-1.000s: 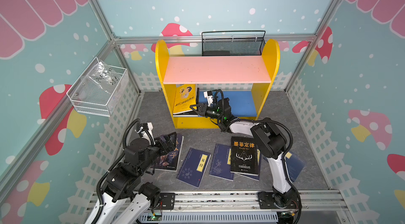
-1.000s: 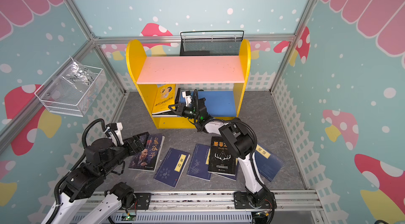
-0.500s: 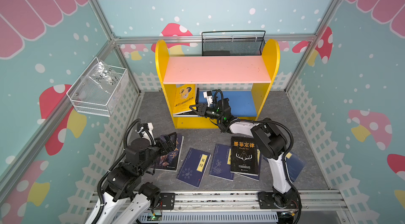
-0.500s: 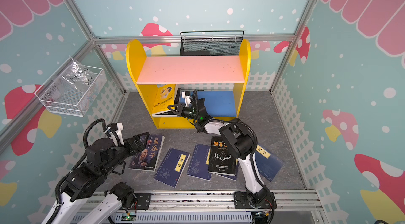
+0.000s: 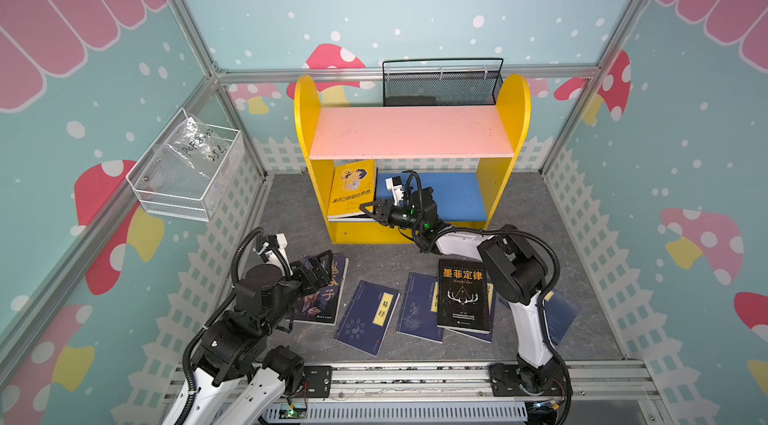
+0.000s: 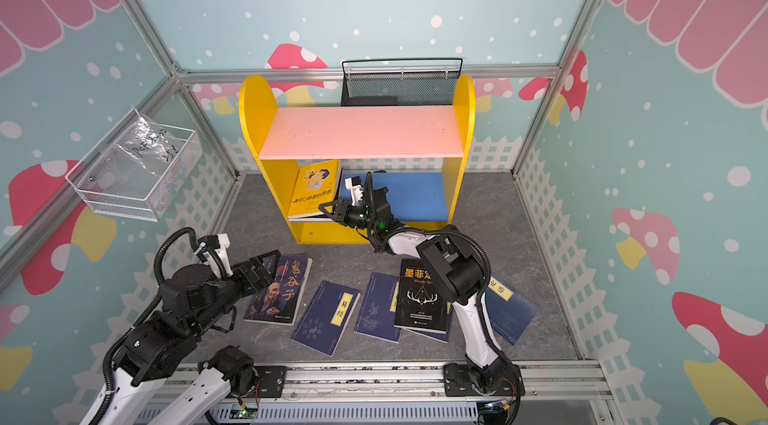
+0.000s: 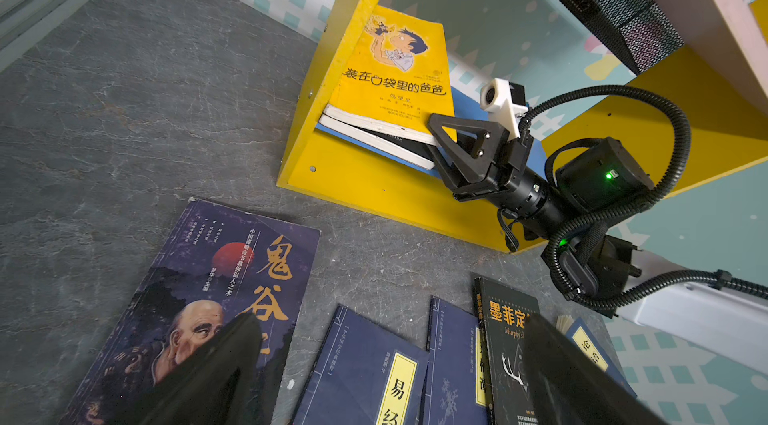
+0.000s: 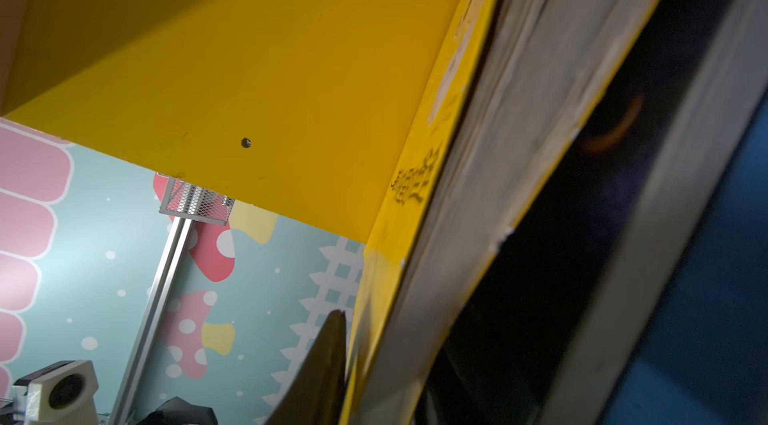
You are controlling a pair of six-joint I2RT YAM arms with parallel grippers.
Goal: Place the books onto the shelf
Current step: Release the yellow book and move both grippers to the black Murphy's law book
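Slippage risk: yellow cartoon paperback (image 5: 352,188) sits on another book on the blue lower board (image 5: 457,194) of the yellow-sided shelf (image 5: 305,119); jaws of the right gripper (image 5: 368,209) straddle its corner, grip unclear, so retreating may drag it off. Jaws of the left gripper (image 5: 322,267) gape.

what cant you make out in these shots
- Right claw: open or gripping, unclear; right wrist view too close and blurred.
- Lower book on the shelf: cover hidden under the yellow book, all views.
- Black mesh basket: contents screened by mesh and the shelf, both top views.
- Navy book tucked under the black book: title label half covered, top views.
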